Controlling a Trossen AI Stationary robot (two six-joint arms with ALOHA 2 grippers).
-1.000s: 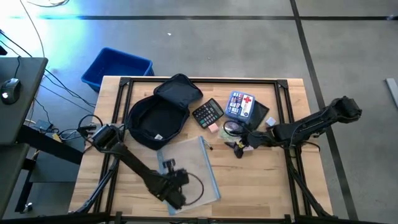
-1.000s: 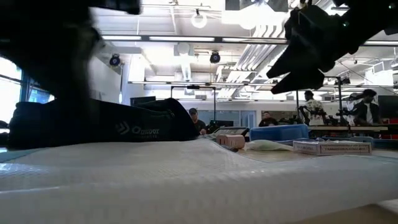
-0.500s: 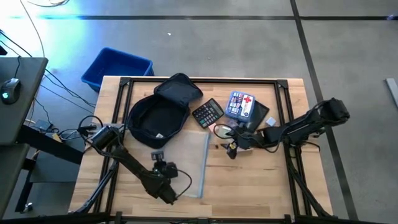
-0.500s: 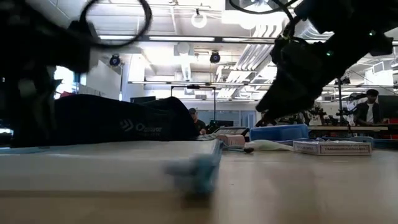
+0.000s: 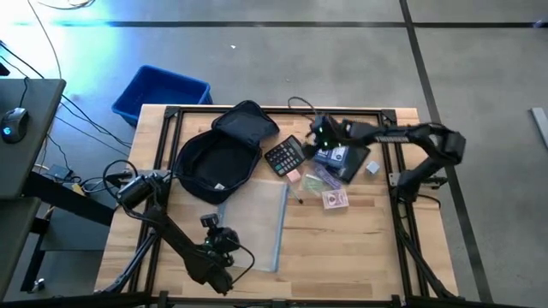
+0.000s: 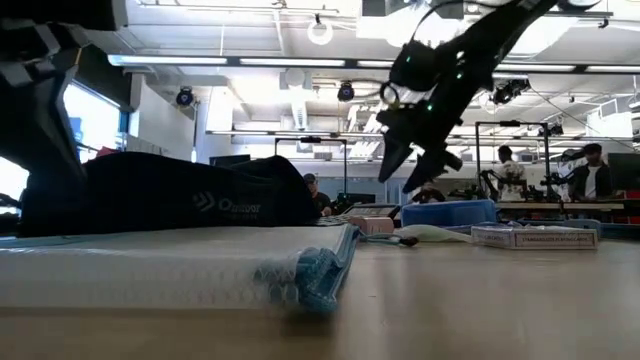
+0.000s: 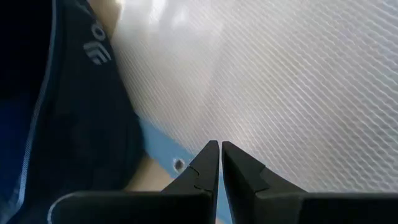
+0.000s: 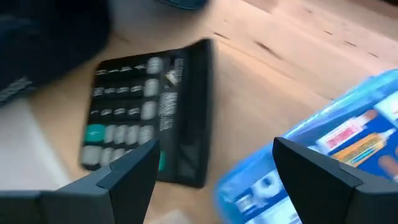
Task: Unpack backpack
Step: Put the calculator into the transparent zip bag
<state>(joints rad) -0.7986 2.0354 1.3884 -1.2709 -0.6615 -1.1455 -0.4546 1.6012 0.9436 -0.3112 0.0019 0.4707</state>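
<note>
The dark navy backpack (image 5: 218,162) lies open on its back at the table's far left, lid flap thrown toward the far edge; it also shows in the low view (image 6: 170,195). A clear mesh pouch (image 5: 257,227) with a blue zip edge lies flat just near of it. My left gripper (image 5: 212,224) is shut and sits at the pouch's left edge (image 7: 177,163), beside the backpack's wall (image 7: 68,112). My right gripper (image 5: 318,135) is open and raised in the air (image 6: 405,172), over the calculator (image 8: 149,118) and the blue first-aid kit (image 8: 348,143).
A calculator (image 5: 286,155), pink eraser (image 5: 294,175), small clear packet (image 5: 317,180) and a small card box (image 5: 336,199) lie on the table's middle and right. A blue bin (image 5: 161,92) stands on the floor beyond the far-left corner. Bare wood lies at the near right.
My right gripper has swung from the table's middle toward the far edge, over the first-aid kit; a small box now shows where it was. My left gripper moved a little toward the far-left. The pouch slid left and turned from slanted to square, then lay still.
</note>
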